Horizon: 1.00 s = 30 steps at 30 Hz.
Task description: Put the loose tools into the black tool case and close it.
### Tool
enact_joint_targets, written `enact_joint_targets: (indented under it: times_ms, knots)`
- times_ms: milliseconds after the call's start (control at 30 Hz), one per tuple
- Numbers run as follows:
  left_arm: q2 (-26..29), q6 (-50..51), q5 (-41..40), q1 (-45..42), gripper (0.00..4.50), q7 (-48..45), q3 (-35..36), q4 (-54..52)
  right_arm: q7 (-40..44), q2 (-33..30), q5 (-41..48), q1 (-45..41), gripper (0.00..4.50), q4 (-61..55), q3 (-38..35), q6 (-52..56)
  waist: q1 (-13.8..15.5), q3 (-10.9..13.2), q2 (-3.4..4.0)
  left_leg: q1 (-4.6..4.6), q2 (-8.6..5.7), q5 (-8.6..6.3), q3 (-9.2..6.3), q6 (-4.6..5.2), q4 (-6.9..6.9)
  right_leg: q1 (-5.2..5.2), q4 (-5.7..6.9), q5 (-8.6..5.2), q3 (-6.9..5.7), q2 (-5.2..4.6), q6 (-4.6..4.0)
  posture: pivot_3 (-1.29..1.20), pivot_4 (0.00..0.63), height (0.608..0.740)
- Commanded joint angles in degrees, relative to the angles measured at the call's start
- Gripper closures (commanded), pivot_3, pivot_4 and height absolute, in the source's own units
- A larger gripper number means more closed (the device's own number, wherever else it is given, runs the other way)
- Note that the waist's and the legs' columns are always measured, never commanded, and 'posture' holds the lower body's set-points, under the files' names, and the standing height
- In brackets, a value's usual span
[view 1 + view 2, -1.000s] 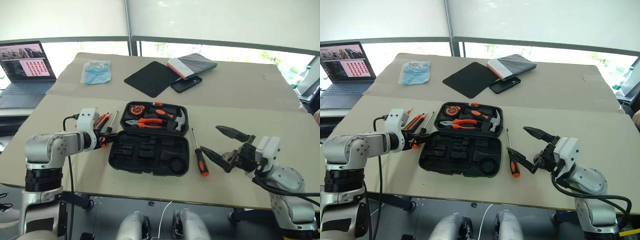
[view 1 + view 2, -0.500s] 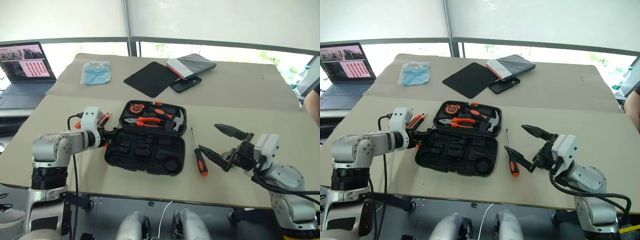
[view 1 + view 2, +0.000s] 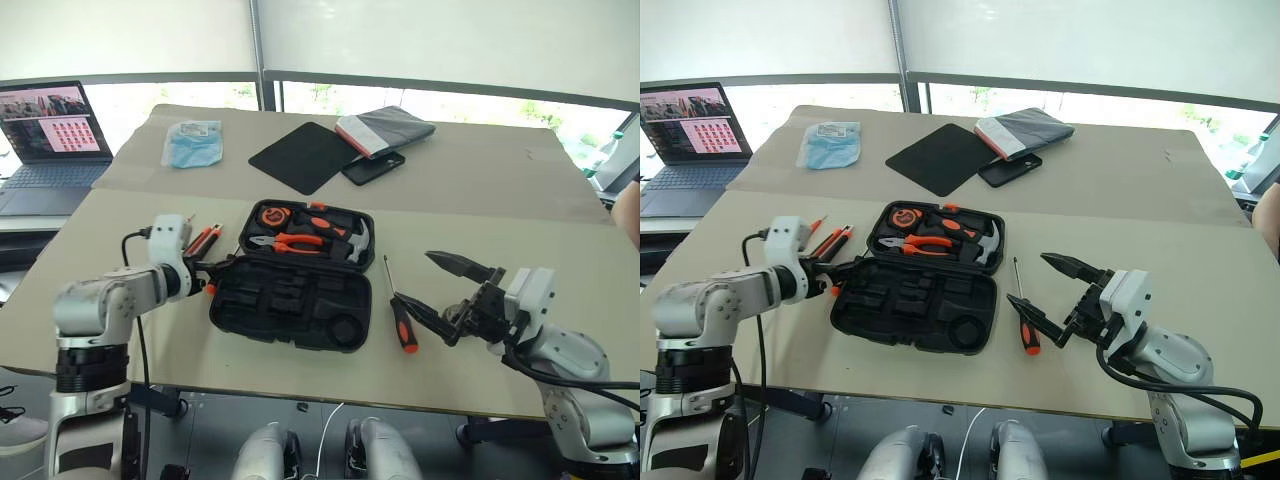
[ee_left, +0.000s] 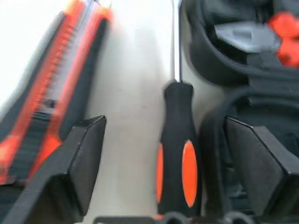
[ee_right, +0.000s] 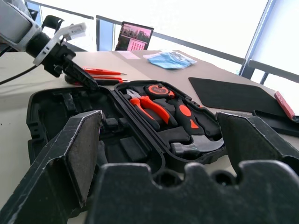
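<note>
You're facing a beige table (image 3: 480, 190) under bright windows (image 3: 140, 100) with white blinds (image 3: 420, 40); an open laptop (image 3: 45, 135) sits at far left.

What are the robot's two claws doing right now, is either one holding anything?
Left gripper: jaws open, astride a screwdriver lying on the table, not gripping it.
Right gripper: jaws wide open, empty.

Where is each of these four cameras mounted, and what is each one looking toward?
Left and right eye views: on the head, looking down over both arms at the black tool case.
Left wrist view: along the open left gripper, straddling a screwdriver beside the utility knife.
Right wrist view: along the open right gripper, facing the case and laptop.
All share the case.
</note>
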Motion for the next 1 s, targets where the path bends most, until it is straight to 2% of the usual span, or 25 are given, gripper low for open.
enact_joint_targets:
  times_ms: [33,300,367,433,633,1000]
  knots:
    - [5.1,0.91,-3.14,0.6,0.51,-4.32,5.84,-2.18,-0.09,-0.41,0.85,0.18,0.0,-2.44,-0.83,-0.02,-0.13,0.01,-0.02,-0.01,0.01,0.0,0.0,0.0,0.0,-0.02,0.0,0.0,0.0,0.01,0.0,0.0,0.15,0.74]
    - [10.3,3.13,-3.12,0.98,0.51,-8.79,1.32,-0.71,-0.95,1.52,-0.01,1.34,0.0,-3.08,1.21,-0.45,0.46,0.02,-0.03,-0.06,-0.05,-0.05,-0.01,0.04,0.0,-0.01,-0.05,-0.01,-0.05,-0.08,0.01,0.0,0.15,0.74]
    - [10.06,1.86,-2.08,0.36,0.51,-9.09,-0.96,0.22,-1.01,1.76,-0.18,1.46,0.0,-3.05,1.49,-0.58,0.44,0.02,-0.02,-0.06,-0.05,-0.06,-0.01,0.05,-0.01,-0.01,-0.07,-0.01,-0.04,-0.09,0.0,0.0,0.15,0.74]
    - [9.49,0.68,-1.36,-0.39,1.04,-9.6,-3.43,0.76,-0.95,1.78,-0.24,1.55,0.0,-3.0,1.62,-0.75,0.37,0.02,-0.03,-0.08,-0.06,-0.06,-0.01,0.05,-0.01,-0.03,-0.07,-0.01,-0.05,-0.08,0.0,0.0,0.15,0.74]
    - [8.39,-1.5,1.13,-1.88,1.04,-9.96,-8.21,2.41,-0.96,1.65,-0.1,1.87,0.0,-3.02,1.22,-0.98,0.2,0.02,-0.03,-0.08,-0.05,-0.05,-0.01,0.05,-0.01,-0.03,-0.06,-0.01,-0.04,-0.08,0.0,0.0,0.15,0.74]
    - [4.86,-4.24,3.29,-3.2,1.04,-11.13,-12.62,4.59,-0.71,1.04,0.6,2.37,0.0,-3.55,1.02,-0.33,0.89,0.03,-0.03,-0.13,-0.11,-0.1,-0.02,0.14,0.01,-0.01,-0.11,-0.01,-0.07,-0.15,0.01,0.0,0.15,0.74]
